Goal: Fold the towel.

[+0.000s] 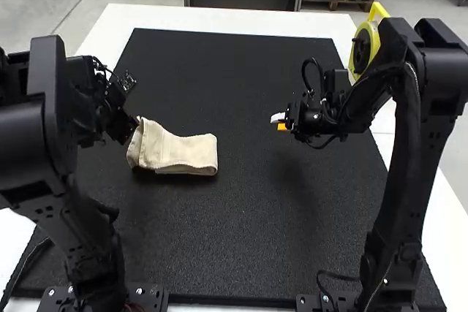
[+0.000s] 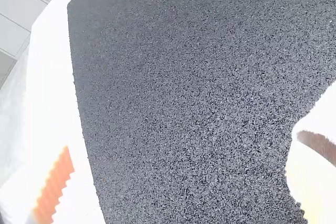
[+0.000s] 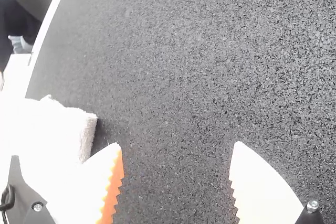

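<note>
The cream towel (image 1: 179, 153) lies on the black mat as a narrow folded strip, its left end raised and bunched against the left gripper (image 1: 133, 125). In the left wrist view that gripper (image 2: 181, 192) has its fingers wide apart, with pale cloth (image 2: 312, 153) beside one of them. To the right of the towel, well apart from it, is the right gripper (image 1: 278, 122). The right wrist view has this gripper (image 3: 177, 182) open over bare mat, the towel (image 3: 58, 129) lying beyond one finger.
The black mat (image 1: 241, 231) covers most of the white table (image 1: 219, 20). A yellow round object (image 1: 363, 47) stands behind the right arm. Mat extends between the towel and the right gripper.
</note>
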You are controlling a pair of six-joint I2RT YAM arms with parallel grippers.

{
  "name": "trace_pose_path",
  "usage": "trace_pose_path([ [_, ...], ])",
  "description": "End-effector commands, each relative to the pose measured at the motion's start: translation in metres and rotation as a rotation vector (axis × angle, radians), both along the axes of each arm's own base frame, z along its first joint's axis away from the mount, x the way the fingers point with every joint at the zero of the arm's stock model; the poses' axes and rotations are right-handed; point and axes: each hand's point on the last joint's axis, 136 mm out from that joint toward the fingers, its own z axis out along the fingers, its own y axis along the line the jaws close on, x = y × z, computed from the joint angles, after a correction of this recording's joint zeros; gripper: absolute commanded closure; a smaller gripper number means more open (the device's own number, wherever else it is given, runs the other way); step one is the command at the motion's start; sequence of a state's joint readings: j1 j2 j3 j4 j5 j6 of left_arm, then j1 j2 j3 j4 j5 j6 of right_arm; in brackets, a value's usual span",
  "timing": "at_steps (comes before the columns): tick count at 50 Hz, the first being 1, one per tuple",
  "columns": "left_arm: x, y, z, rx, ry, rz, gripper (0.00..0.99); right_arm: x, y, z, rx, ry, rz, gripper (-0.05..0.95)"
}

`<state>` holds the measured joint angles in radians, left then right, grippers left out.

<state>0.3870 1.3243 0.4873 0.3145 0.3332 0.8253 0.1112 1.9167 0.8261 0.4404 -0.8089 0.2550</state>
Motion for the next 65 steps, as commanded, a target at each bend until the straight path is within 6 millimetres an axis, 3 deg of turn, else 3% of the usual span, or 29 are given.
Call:
trace_pose_path([
  [1, 0.002, 0.001, -0.006, -0.005, 0.003, -0.004, 0.041, 0.005, 0.004, 0.015, 0.021, -0.032, 0.015, 0.41],
  [10, 0.011, 0.006, -0.016, -0.004, 0.001, 0.008, 0.043, 0.006, 0.003, 0.015, 0.021, -0.034, 0.013, 0.41],
  [16, 0.015, 0.010, -0.011, -0.002, -0.011, 0.020, 0.043, 0.005, 0.003, 0.015, 0.022, -0.033, 0.014, 0.41],
  [27, 0.018, 0.024, 0.030, 0.014, -0.101, 0.048, 0.043, 0.004, 0.003, 0.015, 0.021, -0.034, 0.016, 0.41],
  [42, 0.009, 0.047, 0.052, -0.014, -0.125, 0.126, 0.069, 0.003, 0.003, 0.014, 0.017, -0.036, 0.019, 0.41],
  [49, 0.002, 0.043, 0.063, -0.061, -0.105, 0.122, 0.097, 0.001, 0.006, 0.013, 0.016, -0.035, 0.027, 0.41],
  [55, 0.001, 0.030, 0.077, -0.150, -0.109, 0.100, 0.256, 0.001, 0.006, 0.011, 0.015, -0.032, 0.028, 0.41],
  [57, 0.000, 0.026, 0.080, -0.178, -0.106, 0.096, 0.411, 0.001, 0.006, 0.010, 0.014, -0.030, 0.029, 0.41],
  [60, 0.001, 0.021, 0.082, -0.224, -0.098, 0.101, 0.754, -0.001, 0.007, 0.007, 0.013, -0.022, 0.031, 0.41],
  [62, 0.002, 0.017, 0.083, -0.253, -0.094, 0.098, 0.931, -0.002, 0.006, 0.005, 0.011, -0.021, 0.031, 0.41],
  [63, 0.002, 0.014, 0.082, -0.278, -0.086, 0.098, 0.982, -0.002, 0.006, 0.005, 0.011, -0.021, 0.031, 0.41],
  [65, 0.001, 0.005, 0.081, -0.321, -0.067, 0.082, 0.974, -0.002, 0.007, 0.004, 0.010, -0.020, 0.033, 0.41],
])
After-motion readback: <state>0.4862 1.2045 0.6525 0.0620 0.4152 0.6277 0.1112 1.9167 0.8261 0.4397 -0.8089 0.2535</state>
